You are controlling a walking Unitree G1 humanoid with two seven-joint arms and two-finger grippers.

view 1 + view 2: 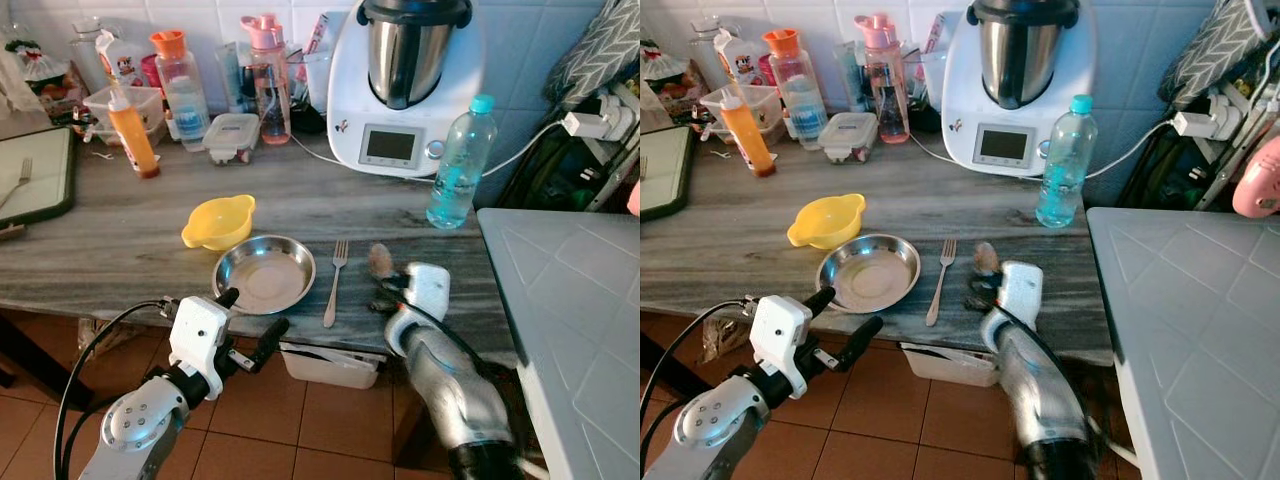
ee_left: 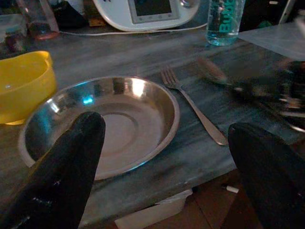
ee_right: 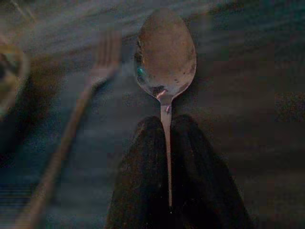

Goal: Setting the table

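Left eye view: a steel plate [image 1: 264,272] is lying near the front edge of the grey counter [image 1: 120,230], with a yellow bowl [image 1: 219,221] touching its far-left rim and a fork [image 1: 335,282] lying just to its right. The right gripper [image 1: 384,291] is moving just above the counter right of the fork, holding a spoon [image 1: 379,262] whose bowl is pointing away. The left gripper [image 1: 250,322] is hovering off the front edge, near the plate. A water bottle [image 1: 460,162] and a white kitchen machine [image 1: 402,85] are standing farther back.

Left wrist view: its two black fingers [image 2: 71,162] are standing wide apart, framing the plate and fork.

Right wrist view: the fingers [image 3: 143,171] are pressing together on the spoon's handle, the fork lying beside it.
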